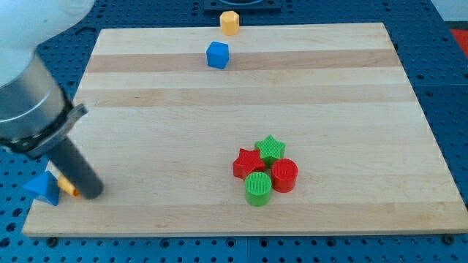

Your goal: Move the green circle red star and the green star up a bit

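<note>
Much of the view's left is taken up by our arm's grey body, which runs off the top and left edges, so we see only its lower part and the dark rod slanting down to my tip (92, 194), near the board's lower left corner. We carry no pincer, only this rod, so there is nothing to open or close. The rod partly hides a small orange block (68, 187) just to its left; only a sliver shows and we cannot make out its shape. Touching or just beside that sliver sits a blue triangular block (43, 188) at the board's left edge. The task's blocks lie well apart from my tip, in a tight cluster toward the view's lower middle right: the green star (270, 148) at the top, the red star (248, 162) to its lower left, the green circle (257, 188) at the bottom, and a red circle (284, 174) on the right; whether they all touch we cannot tell. Near the top edge stand a blue cube (217, 55) and, above it, a yellow block (229, 22), seemingly hexagonal. The surface is a pale wooden board (351, 109) resting on a blue perforated table (450, 88).
</note>
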